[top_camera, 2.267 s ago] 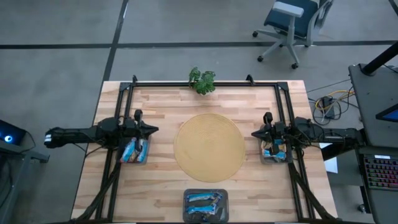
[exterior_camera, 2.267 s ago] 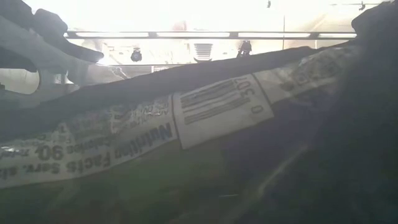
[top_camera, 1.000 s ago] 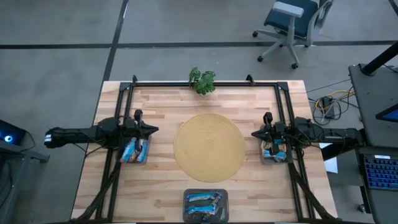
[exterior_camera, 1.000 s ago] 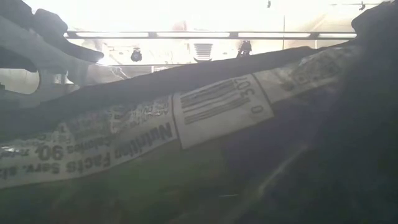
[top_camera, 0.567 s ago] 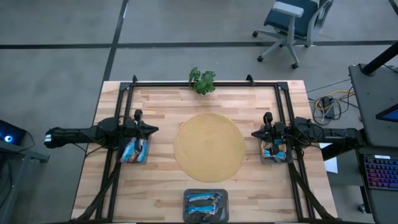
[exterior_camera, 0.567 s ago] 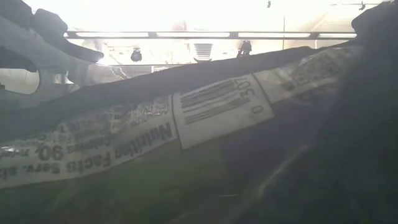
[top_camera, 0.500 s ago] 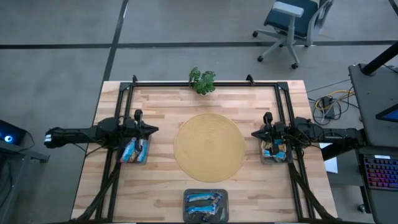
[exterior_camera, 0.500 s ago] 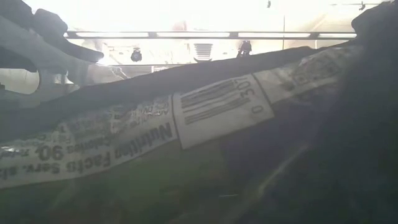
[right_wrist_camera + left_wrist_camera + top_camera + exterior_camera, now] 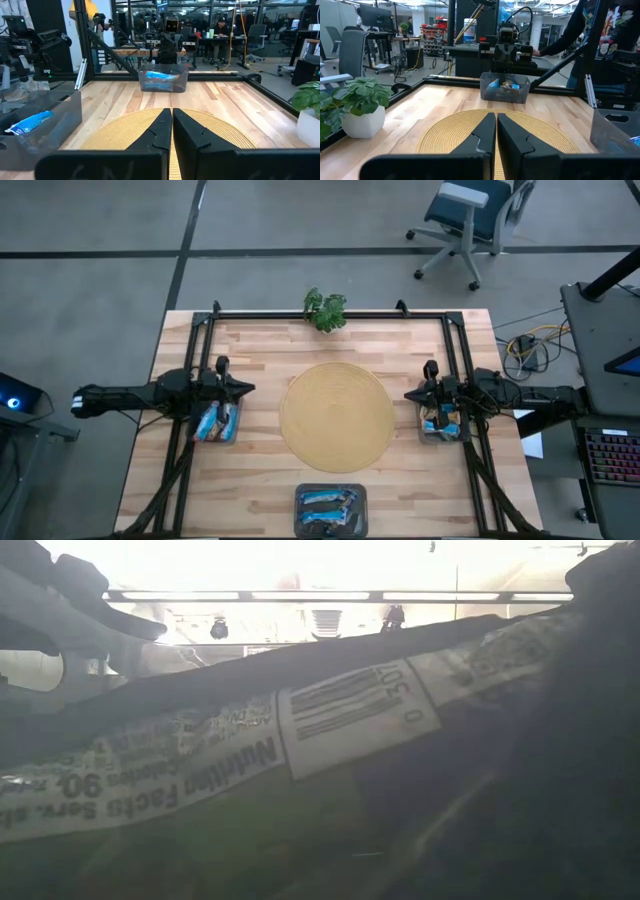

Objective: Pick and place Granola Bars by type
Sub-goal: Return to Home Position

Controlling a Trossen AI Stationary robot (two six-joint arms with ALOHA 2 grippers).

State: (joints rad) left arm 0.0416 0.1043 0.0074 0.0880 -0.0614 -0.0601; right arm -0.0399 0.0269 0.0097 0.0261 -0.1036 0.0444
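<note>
Both pairs of jaws are pressed together with nothing between them. The left gripper (image 9: 246,388) hangs at the left edge of the round woven mat (image 9: 337,417), and the right gripper (image 9: 409,394) at its right edge, each pointing inward. The Granola Bars (image 9: 330,498) lie in grey bins around the mat: the left bin (image 9: 215,440), the right bin (image 9: 443,440) and the near bin (image 9: 362,510).

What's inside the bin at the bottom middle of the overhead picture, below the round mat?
The bin holds blue-wrapped granola bars, piled together. Any bars beneath the top ones are covered, so the count is unclear.
</note>
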